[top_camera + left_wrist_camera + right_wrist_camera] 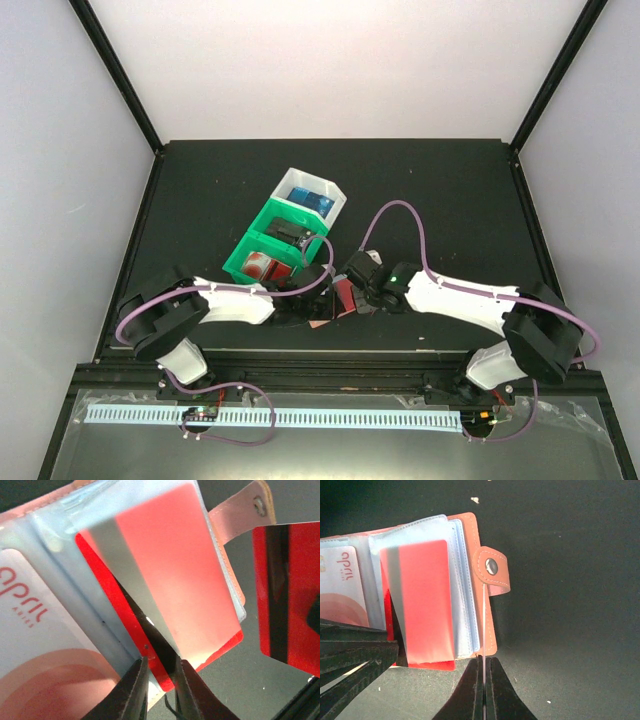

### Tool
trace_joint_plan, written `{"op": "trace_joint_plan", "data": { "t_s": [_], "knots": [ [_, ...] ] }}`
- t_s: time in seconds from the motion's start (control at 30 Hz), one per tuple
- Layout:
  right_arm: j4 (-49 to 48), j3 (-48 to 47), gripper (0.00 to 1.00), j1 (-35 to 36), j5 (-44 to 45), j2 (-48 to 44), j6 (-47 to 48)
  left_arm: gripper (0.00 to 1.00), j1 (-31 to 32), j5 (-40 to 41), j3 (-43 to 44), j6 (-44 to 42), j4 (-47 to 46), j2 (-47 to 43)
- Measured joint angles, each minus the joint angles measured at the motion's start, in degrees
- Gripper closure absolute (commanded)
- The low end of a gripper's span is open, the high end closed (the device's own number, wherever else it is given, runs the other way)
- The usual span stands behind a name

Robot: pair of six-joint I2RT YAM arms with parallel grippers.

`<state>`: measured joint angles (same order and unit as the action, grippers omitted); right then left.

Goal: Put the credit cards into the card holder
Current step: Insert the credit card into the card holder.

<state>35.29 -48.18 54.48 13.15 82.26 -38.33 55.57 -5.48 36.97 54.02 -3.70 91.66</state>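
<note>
Holder [470, 530] lay open on the dark table [570, 605] just ahead of my arm bases, its clear sleeves fanned upward so a card could slide in from the near end. Nearest to me, my left gripper [161, 692] had its jaws drawn narrow about the near corner of the red card [427, 665]. I couldn't tell whether they truly pinched it or only nudged it. That card sat mostly inside a sleeve [462, 580], with only its near edge sticking out, so I judged the step to be the last push home. My right gripper [483, 690] was clamped on a second card [295, 590], held on edge just beside the holder's snap-tab side. I took that as parking it clear of the sleeves until its turn, though it may also have been steadying the holder's edge. A white card [35, 645] already filled the slot on the holder's other leaf. Beyond all this stood a green bin [262, 262] and, further back and touching it, a white bin [315, 195], neither in the way.
</note>
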Motion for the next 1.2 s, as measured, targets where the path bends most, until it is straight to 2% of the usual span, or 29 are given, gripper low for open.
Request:
{"op": "trace_joint_plan", "data": {
  "t_s": [0.47,1.2],
  "knots": [
    [-0.8,0.1,0.99,-0.6,-1.9,-0.4,-0.3,0.92,0.1,1.5,2.3,-0.3,3.3,1.3],
    [-4.1,1.8,0.99,-2.8,-8.1,2.1,-0.6,0.94,0.1,1.9,3.3,-0.5,2.8,2.8]
  ]
}}
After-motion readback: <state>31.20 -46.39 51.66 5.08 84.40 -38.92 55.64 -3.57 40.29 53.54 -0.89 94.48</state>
